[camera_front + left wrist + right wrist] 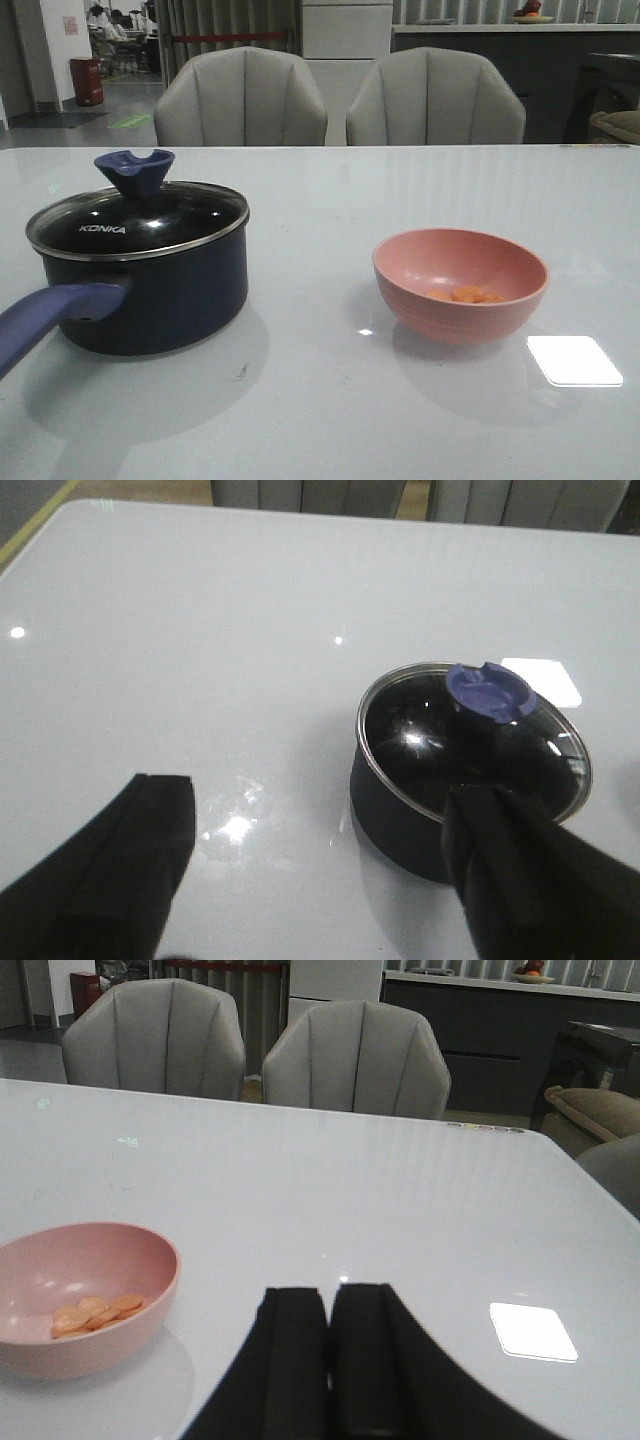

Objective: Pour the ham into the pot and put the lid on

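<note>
White glossy table [320,400] bearing two items, well apart. At 9 o'clock from table centre in the front view: dark navy pot [150,290], upright, long purple-blue handle [50,315] running toward 8 o'clock and off the near left edge. Glass lid [138,222] seated on the pot rim, steel edge flush all round, white "KONKA" lettering facing the camera, blue notched knob [134,172] on top (notch turned upward and away). At 3 o'clock from centre: pink bowl [460,283], upright, holding the ham [470,294], a small heap of orange-pink pieces on the bowl floor, slightly toward the near side. Bright rectangular light reflection [574,360] on the table at 4 o'clock from the bowl, just beside it. Two grey chairs [240,98] behind the far edge at 12 o'clock. Left hand [320,870] spread wide, nothing between the fingers [110,870], hovering above the table with the lidded pot near its right-side finger; contact with the pot not determinable from the wrist view. Right hand [330,1360] pressed together, fingers side by side with only a thin seam between, holding nothing, above bare table with the bowl off to its left and apart from it. Neither hand visible in the front view.
</note>
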Motion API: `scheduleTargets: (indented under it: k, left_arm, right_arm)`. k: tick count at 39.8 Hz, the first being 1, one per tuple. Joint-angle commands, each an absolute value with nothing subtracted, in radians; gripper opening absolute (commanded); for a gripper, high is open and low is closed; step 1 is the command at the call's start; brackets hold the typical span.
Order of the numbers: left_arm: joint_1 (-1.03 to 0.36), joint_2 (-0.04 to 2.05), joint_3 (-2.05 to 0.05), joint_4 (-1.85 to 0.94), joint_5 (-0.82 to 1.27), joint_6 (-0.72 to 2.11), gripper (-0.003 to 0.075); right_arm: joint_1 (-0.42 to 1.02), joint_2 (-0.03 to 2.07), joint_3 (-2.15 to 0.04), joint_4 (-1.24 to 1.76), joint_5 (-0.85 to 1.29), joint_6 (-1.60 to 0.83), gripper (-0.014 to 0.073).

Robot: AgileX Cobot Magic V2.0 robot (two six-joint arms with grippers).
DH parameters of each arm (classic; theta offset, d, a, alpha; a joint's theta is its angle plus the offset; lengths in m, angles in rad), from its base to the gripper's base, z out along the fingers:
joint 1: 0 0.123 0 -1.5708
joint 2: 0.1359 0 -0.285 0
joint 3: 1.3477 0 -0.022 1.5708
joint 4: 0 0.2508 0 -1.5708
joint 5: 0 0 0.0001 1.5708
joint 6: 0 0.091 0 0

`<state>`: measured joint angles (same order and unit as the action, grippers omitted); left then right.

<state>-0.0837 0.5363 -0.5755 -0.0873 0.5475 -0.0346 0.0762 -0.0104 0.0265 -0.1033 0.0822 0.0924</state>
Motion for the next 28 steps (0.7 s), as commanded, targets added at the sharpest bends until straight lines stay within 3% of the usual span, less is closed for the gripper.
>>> scheduleTargets:
  k: [1, 9, 28]
  left_arm:
    - [-0.091, 0.677, -0.717, -0.1, 0.572, -0.036, 0.0562]
    - [-0.131, 0.95, -0.962, -0.1, 0.746, -0.036, 0.0562]
    - [-0.351, 1.419, -1.336, -0.096, 0.856, -0.121, 0.0628]
  right_arm:
    - [0.069, -0.03, 0.022, -0.117, 0.0, 0.093, 0.0139]
    - [0.069, -0.03, 0.022, -0.117, 0.0, 0.093, 0.0139]
    - [0.069, -0.03, 0.022, -0.117, 0.0, 0.093, 0.0139]
